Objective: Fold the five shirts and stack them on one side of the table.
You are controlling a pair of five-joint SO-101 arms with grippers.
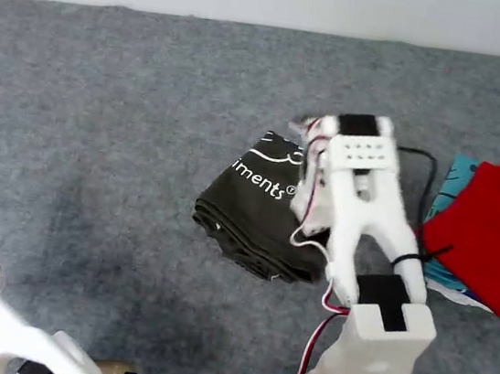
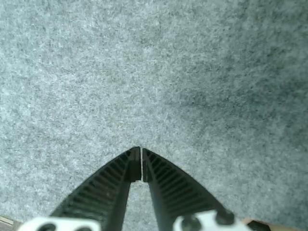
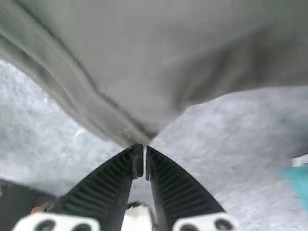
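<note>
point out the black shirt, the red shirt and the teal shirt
black shirt [image 1: 250,219], high view, middle of the folded cloth
red shirt [image 1: 493,233], high view, middle of the cloth
teal shirt [image 1: 457,177], high view, corner beside the red shirt

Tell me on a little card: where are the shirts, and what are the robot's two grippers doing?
Dark shirt: folded, near the middle of the table
Red shirt: beside the right arm, lying on a teal shirt
Right gripper: jaws shut on the dark shirt's edge
Left gripper: jaws shut, over bare grey table
</note>
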